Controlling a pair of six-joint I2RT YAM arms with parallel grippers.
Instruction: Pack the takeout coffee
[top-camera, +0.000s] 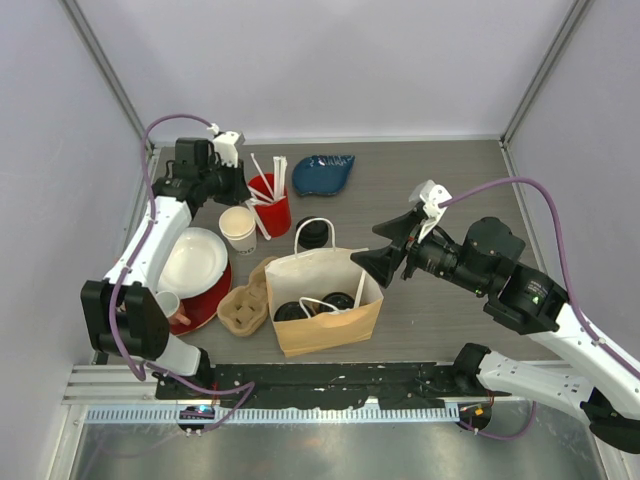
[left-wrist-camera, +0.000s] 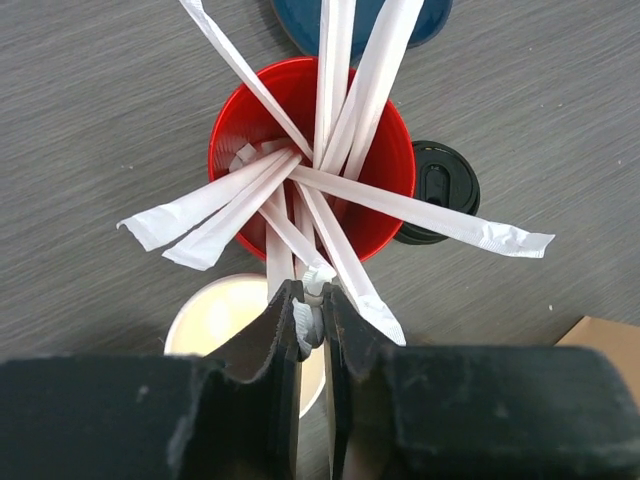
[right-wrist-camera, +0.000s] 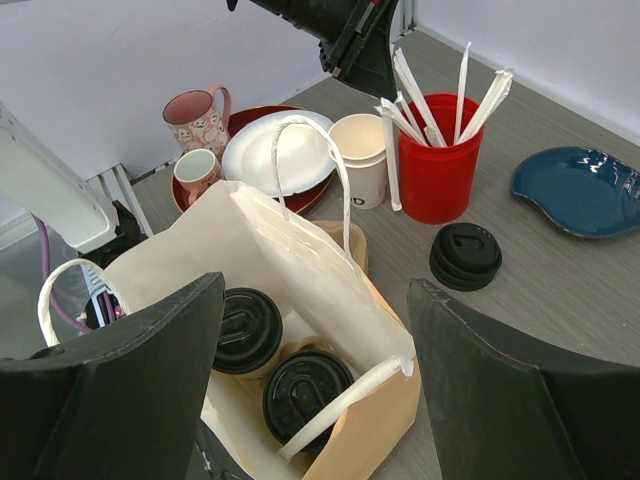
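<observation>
Two takeout coffee cups with black lids (top-camera: 293, 311) (top-camera: 338, 300) stand inside the open paper bag (top-camera: 330, 330). They also show in the right wrist view (right-wrist-camera: 247, 330) (right-wrist-camera: 305, 385), with a white wrapped stick lying across one. My right gripper (top-camera: 375, 250) (right-wrist-camera: 315, 285) is open and empty, hovering just right of and above the bag's mouth. My left gripper (top-camera: 238, 188) (left-wrist-camera: 312, 300) is shut on a white wrapped stick (left-wrist-camera: 318, 275) at the rim of the red cup (top-camera: 272, 208) (left-wrist-camera: 310, 150), above an unlidded cream paper cup (top-camera: 238, 228) (left-wrist-camera: 215, 320).
A stack of black lids (top-camera: 315, 235) (right-wrist-camera: 464, 255) lies behind the bag. A blue dish (top-camera: 323, 172) is at the back. A white plate on a red plate (top-camera: 193, 262), mugs (top-camera: 168, 303) and a cardboard cup carrier (top-camera: 247, 305) are left of the bag.
</observation>
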